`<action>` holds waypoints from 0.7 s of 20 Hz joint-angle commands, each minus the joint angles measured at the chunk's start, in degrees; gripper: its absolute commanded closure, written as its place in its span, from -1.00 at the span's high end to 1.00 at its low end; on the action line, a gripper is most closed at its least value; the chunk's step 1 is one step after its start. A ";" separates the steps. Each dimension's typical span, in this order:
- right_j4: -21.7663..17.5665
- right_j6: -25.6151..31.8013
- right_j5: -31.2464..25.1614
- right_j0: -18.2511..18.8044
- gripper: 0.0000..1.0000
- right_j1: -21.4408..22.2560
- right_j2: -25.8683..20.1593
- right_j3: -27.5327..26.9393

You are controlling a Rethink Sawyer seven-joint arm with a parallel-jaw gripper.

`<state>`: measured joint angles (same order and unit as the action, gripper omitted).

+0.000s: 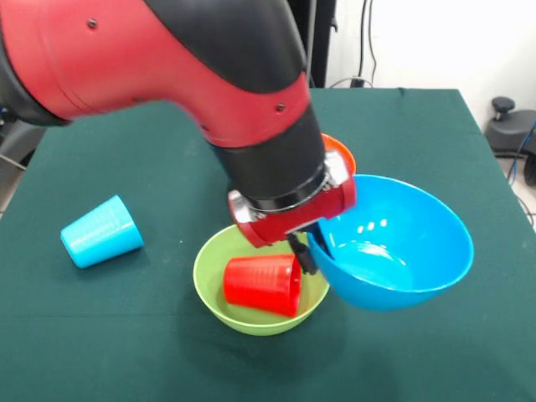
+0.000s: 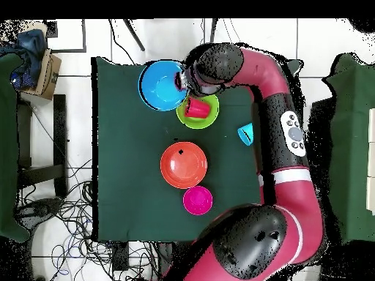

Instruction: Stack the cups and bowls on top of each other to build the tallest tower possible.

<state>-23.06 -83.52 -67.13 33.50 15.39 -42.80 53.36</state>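
The blue bowl [image 1: 392, 243] hangs tilted above the tabletop [image 1: 100, 335] at the near right of the front view, its opening turned toward the camera. The gripper [image 1: 306, 247] is clamped on the bowl's left rim, one dark finger showing just inside the wall. The bowl's low edge sits just beside, perhaps touching, the right rim of the green bowl [image 1: 209, 289].

The green bowl rests upright on the tabletop directly below the arm, and the red cup [image 1: 264, 285] lies on its side inside it, mouth facing right. Behind the arm, farther away, a sliver of the orange bowl [image 1: 342, 151] shows; the overhead view shows it whole, with a small pink bowl [image 2: 198, 200] close beside it. The light blue cup [image 1: 100, 231] lies on its side well apart, at the left. No tower exists yet.

The risks, as I judge them: the bowl is held by a single point on its rim, so its weight could make it swing or slip free. If it is lowered onto the green bowl now, the tipped red cup would keep it from seating, leaving it to rock or slide off. The bowl's low edge could also knock the green bowl sideways.
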 commanded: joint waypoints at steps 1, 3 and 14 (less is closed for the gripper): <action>-2.90 18.03 -3.11 0.67 -1.00 -0.71 0.41 3.73; -3.39 18.58 -2.60 1.00 -1.00 -1.03 0.49 3.88; -4.19 19.48 -2.25 2.19 -1.00 -0.58 0.23 5.71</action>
<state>-23.72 -83.46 -67.13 35.61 15.06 -42.76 54.61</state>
